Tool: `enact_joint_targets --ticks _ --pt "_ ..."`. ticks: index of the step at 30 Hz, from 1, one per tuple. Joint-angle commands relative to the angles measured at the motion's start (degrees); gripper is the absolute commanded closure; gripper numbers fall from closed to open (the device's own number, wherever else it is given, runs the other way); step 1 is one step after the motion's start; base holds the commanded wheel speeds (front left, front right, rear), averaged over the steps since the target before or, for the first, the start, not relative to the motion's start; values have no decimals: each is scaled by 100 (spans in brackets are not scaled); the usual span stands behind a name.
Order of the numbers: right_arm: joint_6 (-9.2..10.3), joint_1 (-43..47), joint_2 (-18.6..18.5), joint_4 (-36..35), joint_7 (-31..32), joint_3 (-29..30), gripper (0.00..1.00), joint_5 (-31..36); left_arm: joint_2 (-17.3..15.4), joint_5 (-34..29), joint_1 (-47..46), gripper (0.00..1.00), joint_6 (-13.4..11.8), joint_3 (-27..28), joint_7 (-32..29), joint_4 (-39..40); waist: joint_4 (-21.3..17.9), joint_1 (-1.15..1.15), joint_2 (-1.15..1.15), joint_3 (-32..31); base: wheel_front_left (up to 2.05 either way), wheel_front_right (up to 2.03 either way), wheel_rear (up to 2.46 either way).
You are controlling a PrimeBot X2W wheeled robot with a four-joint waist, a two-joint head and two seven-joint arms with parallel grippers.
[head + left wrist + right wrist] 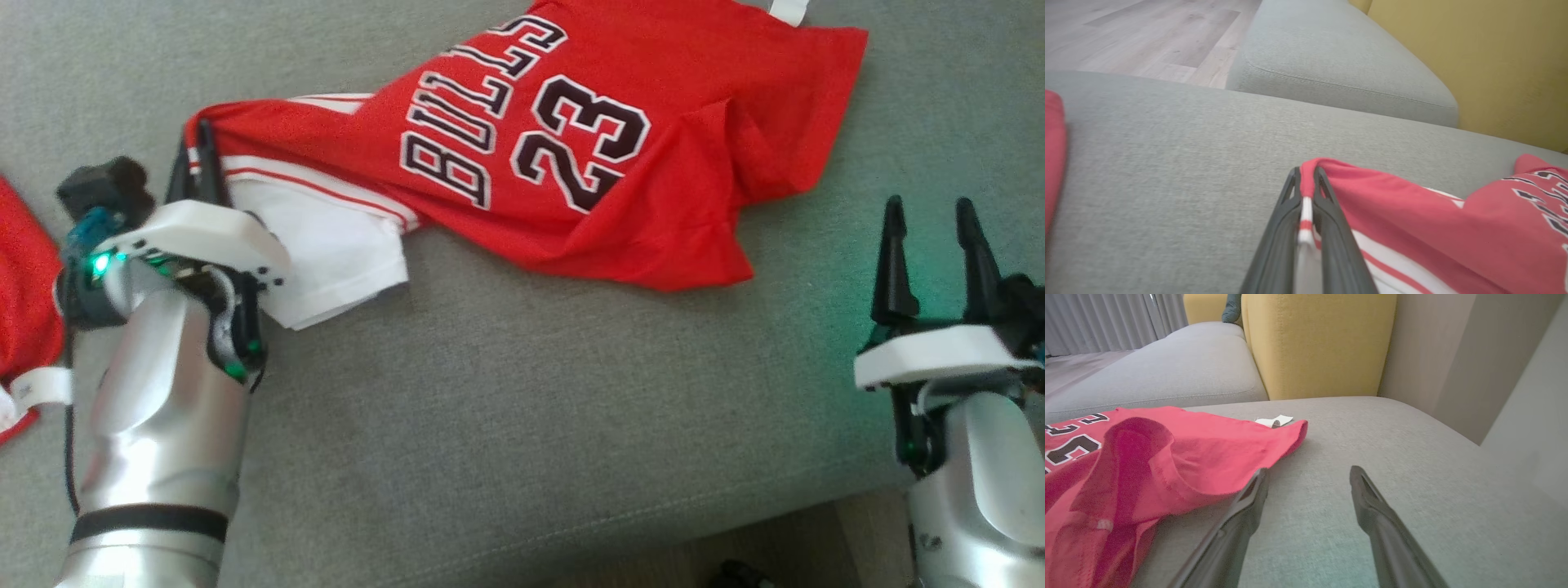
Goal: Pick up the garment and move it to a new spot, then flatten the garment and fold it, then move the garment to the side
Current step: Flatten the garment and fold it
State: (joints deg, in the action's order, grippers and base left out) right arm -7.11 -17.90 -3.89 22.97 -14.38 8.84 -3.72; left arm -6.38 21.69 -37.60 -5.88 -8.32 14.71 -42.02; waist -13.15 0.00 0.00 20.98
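**Status of the hands.** Your left hand [1307, 175] is closed, with both fingers pinching a red-and-white striped edge of the garment [571, 163]. The cloth rises to a small peak at the fingertips. Your right hand [929, 204] is open, its fingers spread apart, and it holds nothing. It hovers over bare sofa seat [531, 408], with the nearest red fold just beside its left finger.

**Position of the garment.** From the pinched edge the jersey runs away from the left hand toward the right hand and lies on the seat. A white layer is bunched directly beside the left hand. A creased flap is doubled over at the end nearest the right hand. A white label [788, 8] shows at the far edge.

**Progress.** Judge the task as early. The garment is gripped but is neither flat nor folded. Flattening, folding and the move to the side remain.

**Containers.** The task names none. The garment rests directly on the seat. A second red cloth [24, 269] lies on the outer side of the left hand, well apart from the jersey.
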Motion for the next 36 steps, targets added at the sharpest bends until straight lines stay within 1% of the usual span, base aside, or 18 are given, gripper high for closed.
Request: enact_joint_targets --ticks 1,5,8,9,10,16,20,22,25,30,36 --pt "-37 -150 10 -181 -62 -168 0 -45 -158 -63 -14 100 -48 242 29 186 42 0 0 13 0 0 0" --pt "-37 -201 21 -175 -62 -349 0 -77 -145 -179 189 100 -99 670 29 299 141 0 0 7 0 0 0" --pt "-37 -205 30 -191 -62 -436 0 -90 -53 -338 405 100 -32 857 29 424 233 0 0 -44 0 0 0" --pt "-37 -193 34 -200 -62 -466 0 -95 -5 -393 486 62 -4 905 29 487 270 0 0 -73 0 0 0" --pt "-37 -177 37 -218 -62 -500 0 -100 50 -443 575 0 14 961 29 584 313 0 0 -113 0 0 0" --pt "-37 -33 51 -305 -62 -759 0 -191 277 -816 1203 0 177 1181 29 1319 579 0 0 -422 0 0 0" --pt "-37 103 67 -263 -62 -987 0 -268 337 -921 1738 0 339 1116 29 1672 762 0 0 -721 0 0 0" --pt "-37 186 77 -232 -62 -1069 0 -298 345 -862 1999 0 374 996 29 1830 850 0 0 -876 0 0 0" --pt "-37 314 88 -172 -62 -1119 0 -353 347 -695 2361 0 333 744 29 2074 970 0 0 -1086 0 0 0" --pt "-37 546 98 -85 -62 -1121 0 -406 349 -721 2850 0 233 373 29 2319 1116 0 0 -1419 0 0 0" --pt "-37 837 100 -17 -62 -1273 0 -576 349 -792 3373 0 173 168 29 2519 1175 0 0 -1740 0 0 0"
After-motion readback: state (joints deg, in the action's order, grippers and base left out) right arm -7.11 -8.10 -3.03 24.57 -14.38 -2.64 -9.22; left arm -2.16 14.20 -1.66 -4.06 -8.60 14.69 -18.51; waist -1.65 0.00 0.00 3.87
